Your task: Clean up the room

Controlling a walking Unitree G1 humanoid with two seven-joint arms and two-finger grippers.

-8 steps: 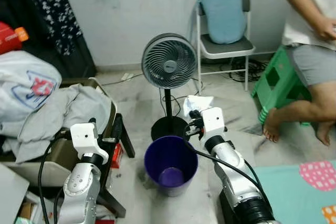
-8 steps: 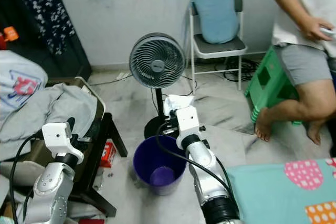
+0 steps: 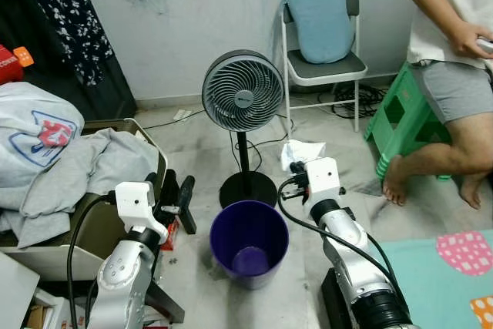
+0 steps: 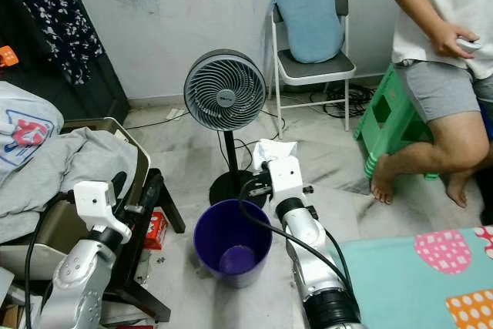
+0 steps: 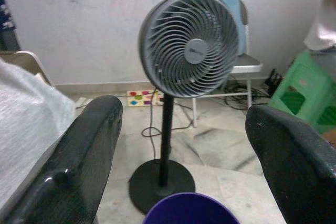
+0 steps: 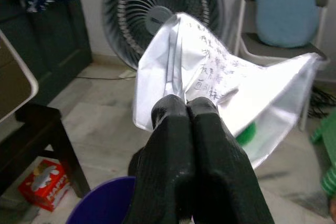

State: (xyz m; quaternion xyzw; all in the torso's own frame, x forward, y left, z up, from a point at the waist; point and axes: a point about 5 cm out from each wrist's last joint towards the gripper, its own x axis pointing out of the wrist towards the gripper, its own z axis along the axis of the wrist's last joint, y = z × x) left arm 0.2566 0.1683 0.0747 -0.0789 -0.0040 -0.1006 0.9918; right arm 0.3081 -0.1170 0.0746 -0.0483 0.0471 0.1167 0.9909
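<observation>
My right gripper (image 3: 295, 167) is shut on a crumpled sheet of white paper (image 3: 300, 152) with handwriting on it (image 6: 220, 77), held up beside the far right rim of a purple bin (image 3: 250, 243). The bin stands on the floor between my arms, in front of a fan's base. My left gripper (image 3: 177, 190) is open, held up left of the bin with nothing between its fingers (image 5: 79, 156); the bin's rim (image 5: 189, 214) lies just below them.
A grey standing fan (image 3: 243, 101) is right behind the bin. A heap of clothes (image 3: 54, 159) lies on a chair at the left, a red carton (image 3: 171, 230) beneath it. Farther back stand a folding chair with a blue cushion (image 3: 323, 17) and a green stool (image 3: 408, 121) beside a person (image 3: 454, 75).
The camera has shifted slightly. My right gripper with the paper has moved a little to the right, away from the bin's middle. My left gripper has moved a little to the right.
</observation>
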